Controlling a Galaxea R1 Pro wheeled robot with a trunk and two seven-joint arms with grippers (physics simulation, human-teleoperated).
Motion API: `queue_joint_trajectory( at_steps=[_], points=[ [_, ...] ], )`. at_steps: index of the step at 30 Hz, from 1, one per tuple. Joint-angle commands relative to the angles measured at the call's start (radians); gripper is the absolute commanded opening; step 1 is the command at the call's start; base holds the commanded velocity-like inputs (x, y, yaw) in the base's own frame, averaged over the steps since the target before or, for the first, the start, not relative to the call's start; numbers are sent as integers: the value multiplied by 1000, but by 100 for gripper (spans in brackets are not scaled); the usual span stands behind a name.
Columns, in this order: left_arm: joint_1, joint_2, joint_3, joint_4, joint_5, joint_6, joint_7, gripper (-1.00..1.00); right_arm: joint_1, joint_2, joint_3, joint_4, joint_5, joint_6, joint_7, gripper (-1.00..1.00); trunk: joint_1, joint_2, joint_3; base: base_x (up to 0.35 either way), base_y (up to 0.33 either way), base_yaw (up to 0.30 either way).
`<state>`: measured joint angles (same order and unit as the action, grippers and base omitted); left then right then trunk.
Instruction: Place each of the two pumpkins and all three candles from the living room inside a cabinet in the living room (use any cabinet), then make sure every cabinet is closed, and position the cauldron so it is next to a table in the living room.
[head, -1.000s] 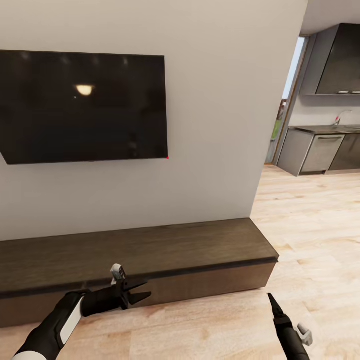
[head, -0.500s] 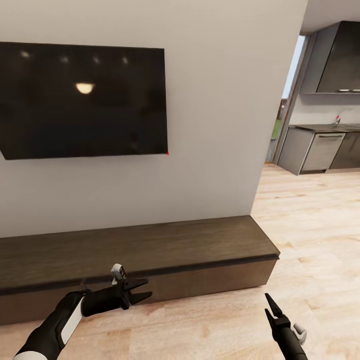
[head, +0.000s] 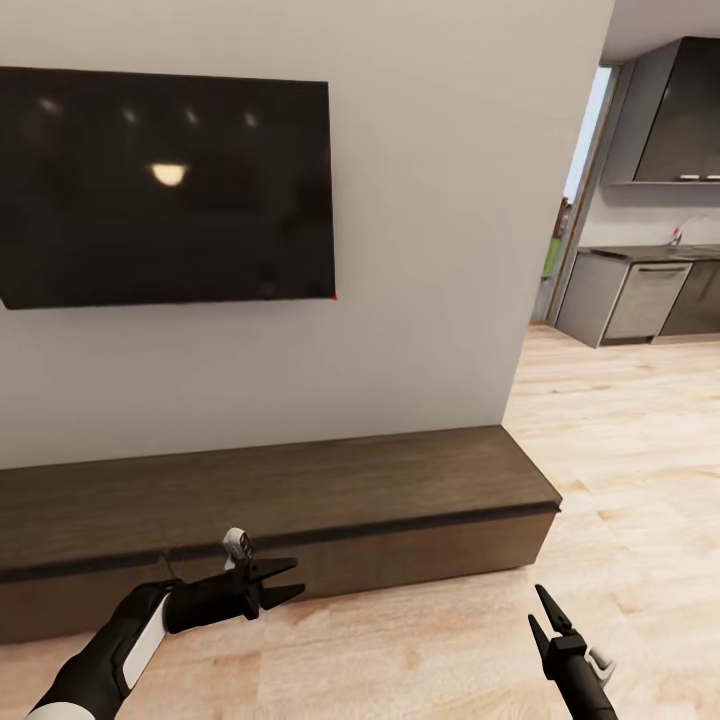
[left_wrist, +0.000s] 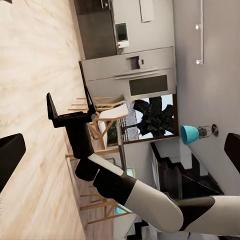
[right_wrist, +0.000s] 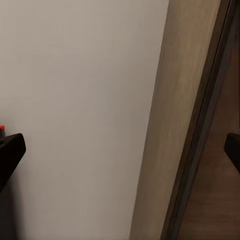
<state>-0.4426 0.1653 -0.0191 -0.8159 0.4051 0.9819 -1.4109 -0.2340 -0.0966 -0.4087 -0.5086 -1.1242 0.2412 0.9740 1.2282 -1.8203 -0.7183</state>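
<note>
Cabinet (head: 300, 500), lower centre: dark-brown wood, matt, its grain running lengthwise along top and front. Floor (head: 620, 440), right and bottom: pale wood planks, showing a soft satin sheen. Wall (head: 440, 250): smooth, matt off-white paint. Television (head: 165, 190), upper left: glossy black screen, reflecting ceiling lights. Left gripper (head: 285, 585) and right gripper (head: 542, 612): matt black, plastic-looking, smooth fingers.
</note>
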Motion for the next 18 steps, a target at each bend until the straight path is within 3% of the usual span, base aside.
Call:
queue_joint_trajectory(
  at_steps=[1,18],
  points=[
    [-1,1,-2,0,3,11,-2,100,-1,0,-1,1,-8,10,3,100,4,-8,-4,0,0,0],
    [-1,0,-2,1,3,9,0,100,-1,0,-1,2,-8,2,3,100,69,-127,-57,0,0,0]
  ],
)
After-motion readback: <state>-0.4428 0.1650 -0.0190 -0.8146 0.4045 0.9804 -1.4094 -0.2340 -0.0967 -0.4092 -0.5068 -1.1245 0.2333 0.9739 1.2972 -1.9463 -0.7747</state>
